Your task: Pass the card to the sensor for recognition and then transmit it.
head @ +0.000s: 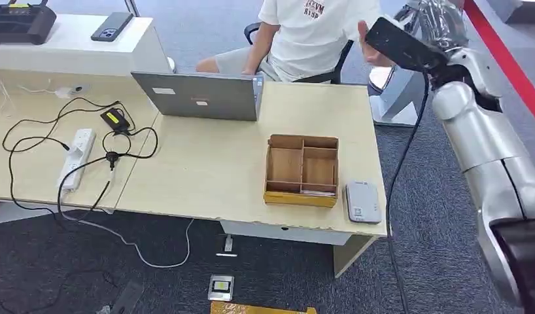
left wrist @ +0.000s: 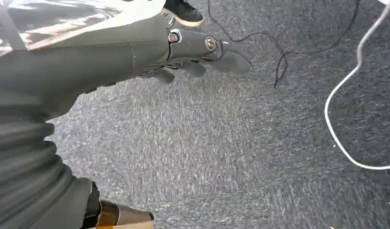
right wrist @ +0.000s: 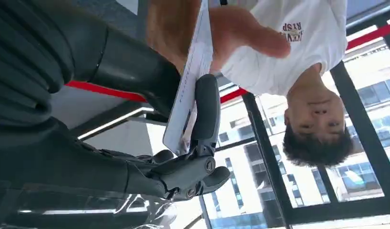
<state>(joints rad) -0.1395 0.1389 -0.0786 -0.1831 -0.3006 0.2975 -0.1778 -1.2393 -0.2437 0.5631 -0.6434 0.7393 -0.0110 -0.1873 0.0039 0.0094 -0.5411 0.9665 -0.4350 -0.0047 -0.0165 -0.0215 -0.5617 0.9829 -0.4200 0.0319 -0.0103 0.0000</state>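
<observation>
card held up between robot hand and person's hand

grey carpet underfoot, pale wooden desk [head: 206, 176] out front, glass wall and red stripe behind the raised arm. closest to the right hand [right wrist: 183, 157]: white card [right wrist: 188, 86], pinched between thick thumb and a dark finger [right wrist: 206, 109], standing on edge in the grip. touching the same card from the far side of the hand: a person's hand [right wrist: 231, 33], thumb on one face, other digits behind. just past that, the person [head: 310, 33] in a white printed t-shirt, seated on the far side of the desk. in the head view, right hand [head: 402, 42] lifted high beyond the desk's far right corner, level with the person's open palm. well below and nearer than the raised hand, on the desk's near right corner: grey sensor [head: 363, 201], flat, just beside a wooden divided box [head: 302, 170]. farther along the desk: grey laptop [head: 199, 97], lid toward the camera; then power strip [head: 76, 157] and black cables [head: 69, 131]. left hand [left wrist: 198, 55] hanging over the carpet, fingers nearly straight, holding nothing; white cord [left wrist: 345, 95] and thin black cable [left wrist: 288, 47] on the floor beyond the fingertips.
</observation>
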